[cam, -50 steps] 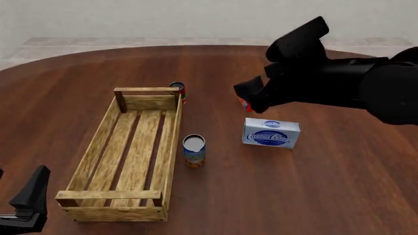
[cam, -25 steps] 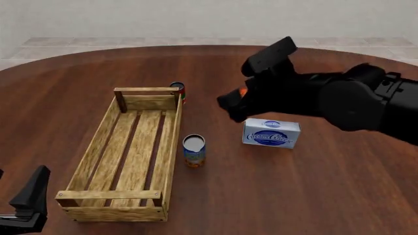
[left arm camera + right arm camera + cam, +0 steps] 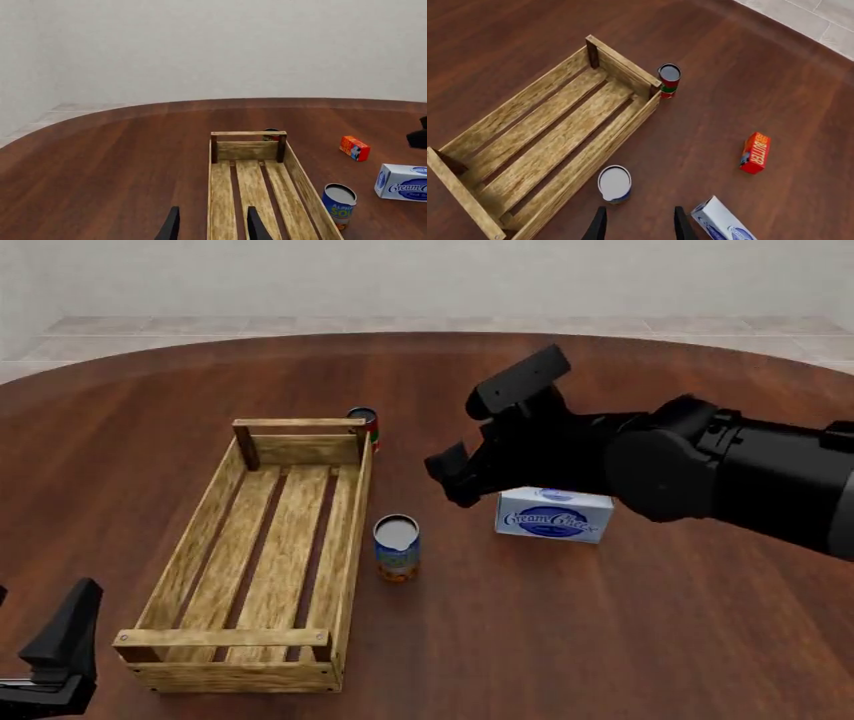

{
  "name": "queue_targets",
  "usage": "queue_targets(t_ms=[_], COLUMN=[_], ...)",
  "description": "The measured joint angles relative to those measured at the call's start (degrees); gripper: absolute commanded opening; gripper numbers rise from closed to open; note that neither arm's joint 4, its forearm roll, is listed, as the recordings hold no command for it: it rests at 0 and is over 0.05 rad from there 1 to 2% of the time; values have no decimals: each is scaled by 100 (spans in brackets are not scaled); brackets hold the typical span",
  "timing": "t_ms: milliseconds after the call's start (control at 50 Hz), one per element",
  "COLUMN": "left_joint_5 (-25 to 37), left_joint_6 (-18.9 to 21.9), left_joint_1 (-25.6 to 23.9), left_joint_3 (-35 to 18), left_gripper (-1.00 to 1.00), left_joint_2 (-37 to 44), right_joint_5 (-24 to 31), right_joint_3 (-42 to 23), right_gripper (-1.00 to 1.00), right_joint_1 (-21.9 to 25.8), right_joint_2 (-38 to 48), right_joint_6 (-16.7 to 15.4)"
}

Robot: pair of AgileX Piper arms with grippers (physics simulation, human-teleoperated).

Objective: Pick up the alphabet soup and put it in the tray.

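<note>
The alphabet soup [image 3: 396, 547] is a blue-labelled can with a pale top, standing upright on the table just right of the tray [image 3: 350, 540], a long wooden slatted crate with nothing in it. My right gripper [image 3: 449, 476] hovers above the table, to the right of the can and a little beyond it. In the right wrist view its open gripper [image 3: 639, 227] holds nothing, and the alphabet soup [image 3: 614, 184] lies just ahead beside the tray [image 3: 554, 135]. My left gripper [image 3: 212, 227] is open at the tray's [image 3: 248, 134] near end, with the alphabet soup [image 3: 338, 199] off to the side.
A red-labelled can [image 3: 364, 425] stands at the tray's far right corner. A white and blue cream cheese box [image 3: 554, 513] lies right of the soup. A small red butter box [image 3: 754, 152] lies beyond it, hidden by my arm in the front view.
My right arm has swung left and lower, from above the cream cheese box toward the soup can. The left arm and all objects stayed still.
</note>
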Motion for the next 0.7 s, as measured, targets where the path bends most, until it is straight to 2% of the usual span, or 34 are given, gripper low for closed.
queue_targets(t_ms=[700], left_joint_5=[6], left_joint_6=[-1], left_joint_1=[0], left_joint_3=[-2], left_gripper=[100], left_joint_2=[-3], right_joint_5=[-443], right_joint_3=[-11], right_gripper=[100], right_joint_1=[139], right_joint_2=[655], right_joint_6=[180])
